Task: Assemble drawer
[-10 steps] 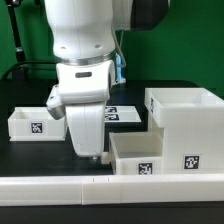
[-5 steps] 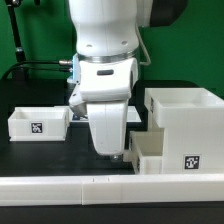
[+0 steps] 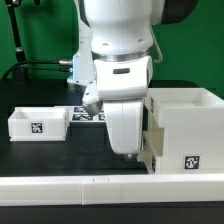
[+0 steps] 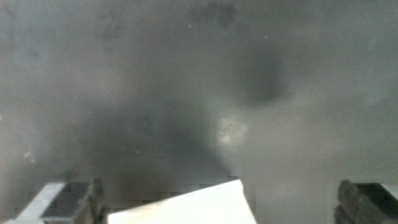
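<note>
While the small drawer box (image 3: 152,158) lay mostly inside the cabinet (image 3: 185,120), I saw the gripper (image 3: 127,153) spread wide, its fingers (image 4: 71,203) straddling a white corner (image 4: 187,208) without touching it. The arm pointed straight down beside the cabinet.

The arm shell (image 3: 118,35) is rendered in smooth, glossy white plastic. The large box (image 3: 188,122) and small box (image 3: 37,123) are finished matt white; the bench (image 3: 45,156) is surfaced matt black.
</note>
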`<control>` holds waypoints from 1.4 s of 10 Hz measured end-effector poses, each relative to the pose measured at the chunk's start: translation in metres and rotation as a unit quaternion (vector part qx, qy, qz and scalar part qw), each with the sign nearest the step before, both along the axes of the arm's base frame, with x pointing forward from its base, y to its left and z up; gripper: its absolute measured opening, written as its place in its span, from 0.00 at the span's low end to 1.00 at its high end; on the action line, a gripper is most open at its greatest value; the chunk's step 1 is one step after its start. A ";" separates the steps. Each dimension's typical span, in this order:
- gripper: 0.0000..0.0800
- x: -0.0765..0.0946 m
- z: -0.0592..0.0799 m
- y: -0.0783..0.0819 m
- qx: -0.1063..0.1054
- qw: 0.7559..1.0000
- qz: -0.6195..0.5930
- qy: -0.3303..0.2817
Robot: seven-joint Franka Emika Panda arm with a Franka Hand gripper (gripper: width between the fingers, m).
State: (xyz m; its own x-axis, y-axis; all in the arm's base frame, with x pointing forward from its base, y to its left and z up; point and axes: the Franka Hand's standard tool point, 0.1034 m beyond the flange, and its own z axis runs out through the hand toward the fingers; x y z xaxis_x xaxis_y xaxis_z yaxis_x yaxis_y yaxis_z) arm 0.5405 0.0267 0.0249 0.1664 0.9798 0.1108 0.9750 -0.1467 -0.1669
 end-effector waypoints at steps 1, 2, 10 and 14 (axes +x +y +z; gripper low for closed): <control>0.81 0.000 0.000 0.000 0.000 1.000 0.000 0.000; 0.81 0.000 0.000 0.000 0.000 1.000 -0.004 0.001; 0.81 -0.050 0.040 -0.062 -0.030 0.998 -0.052 -0.009; 0.81 -0.056 0.040 -0.065 -0.030 0.998 -0.055 -0.008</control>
